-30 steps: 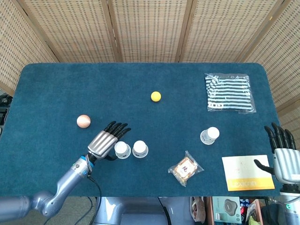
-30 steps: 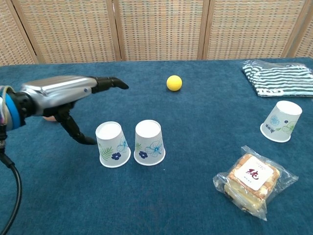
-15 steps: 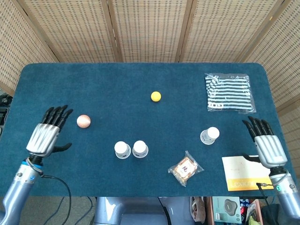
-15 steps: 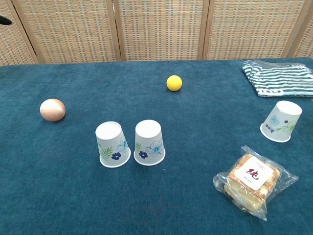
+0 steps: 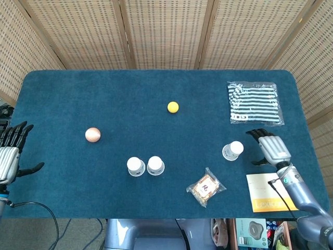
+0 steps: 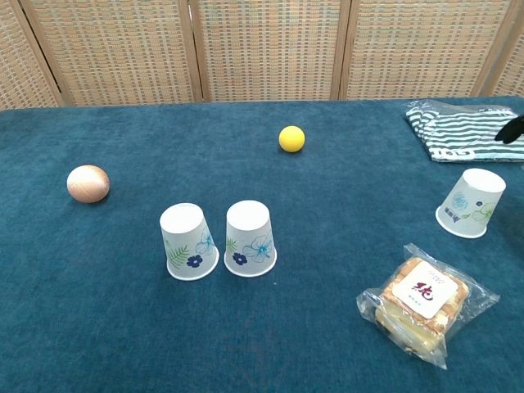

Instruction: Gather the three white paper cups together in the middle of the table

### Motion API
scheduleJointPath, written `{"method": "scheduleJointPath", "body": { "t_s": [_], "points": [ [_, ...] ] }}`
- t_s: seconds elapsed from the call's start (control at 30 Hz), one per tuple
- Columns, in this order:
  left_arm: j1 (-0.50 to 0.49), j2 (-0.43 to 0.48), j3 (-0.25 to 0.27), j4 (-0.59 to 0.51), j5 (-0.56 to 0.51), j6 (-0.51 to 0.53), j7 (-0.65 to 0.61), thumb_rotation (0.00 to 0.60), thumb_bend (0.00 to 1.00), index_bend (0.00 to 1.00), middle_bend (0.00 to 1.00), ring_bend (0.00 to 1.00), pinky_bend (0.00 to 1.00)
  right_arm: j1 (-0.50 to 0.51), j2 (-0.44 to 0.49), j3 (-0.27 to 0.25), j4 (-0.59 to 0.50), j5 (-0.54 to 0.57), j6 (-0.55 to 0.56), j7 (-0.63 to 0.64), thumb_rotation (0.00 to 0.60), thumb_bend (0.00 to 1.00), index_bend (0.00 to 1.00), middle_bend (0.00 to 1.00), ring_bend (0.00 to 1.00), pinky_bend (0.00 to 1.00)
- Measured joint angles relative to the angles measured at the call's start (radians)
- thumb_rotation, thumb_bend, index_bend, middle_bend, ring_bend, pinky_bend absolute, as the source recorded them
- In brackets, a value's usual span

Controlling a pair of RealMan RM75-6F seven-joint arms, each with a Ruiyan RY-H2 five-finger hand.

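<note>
Two white paper cups stand upside down side by side near the table's front middle: one [image 5: 136, 166] [image 6: 189, 241] on the left, one [image 5: 155, 165] [image 6: 250, 238] on the right. The third cup [image 5: 232, 150] [image 6: 472, 203] stands upside down far to the right. My right hand [image 5: 269, 149] hovers just right of that cup, fingers spread, holding nothing; only a dark fingertip [image 6: 513, 128] shows in the chest view. My left hand [image 5: 10, 151] is over the table's left edge, fingers apart and empty.
A yellow ball [image 5: 173, 107] lies behind the cups, a tan ball [image 5: 92, 134] to the left. A wrapped snack [image 5: 205, 187] lies front right, a striped cloth packet [image 5: 253, 102] back right, and a yellow-white card [image 5: 272, 191] by the right front edge.
My left hand has pulled away from the two cups and moved to above the table's left edge. My right hand has moved in from the right edge to beside the third cup.
</note>
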Motion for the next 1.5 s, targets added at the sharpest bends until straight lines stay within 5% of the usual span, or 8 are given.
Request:
{"method": "scheduleJointPath", "body": {
  "t_s": [0.53,0.9,1.1,1.3,1.5],
  "points": [
    [0.03,-0.003,-0.028,0.046,0.026,0.005,-0.033,0.6,0.18,0.0,0.0,0.0,0.0,0.059,-0.162,0.001,0.132,0.034,0.002,-0.018,0.6,0.28,0.47,0.55,0.44,0.56],
    [0.042,0.007,-0.041,0.031,0.03,-0.004,-0.027,0.6,0.18,0.0,0.0,0.0,0.0,0.065,-0.178,0.006,0.141,-0.003,0.043,0.061,0.6,0.33,0.5,0.58,0.48,0.57],
    [0.047,0.023,-0.04,0.009,0.047,-0.007,-0.028,0.6,0.18,0.0,0.0,0.0,0.0,0.062,-0.104,0.026,-0.002,-0.02,0.08,0.068,0.6,0.33,0.5,0.59,0.48,0.57],
    [0.051,0.05,-0.032,-0.027,0.052,-0.028,-0.015,0.6,0.18,0.0,0.0,0.0,0.0,0.077,0.035,0.067,-0.297,-0.021,0.091,0.035,0.6,0.34,0.5,0.59,0.48,0.57],
    [0.059,0.069,-0.035,-0.052,0.053,-0.031,-0.009,0.6,0.18,0.0,0.0,0.0,0.0,0.149,0.105,0.106,-0.51,0.042,0.059,-0.119,0.6,0.34,0.5,0.59,0.48,0.57]
  ]
}}
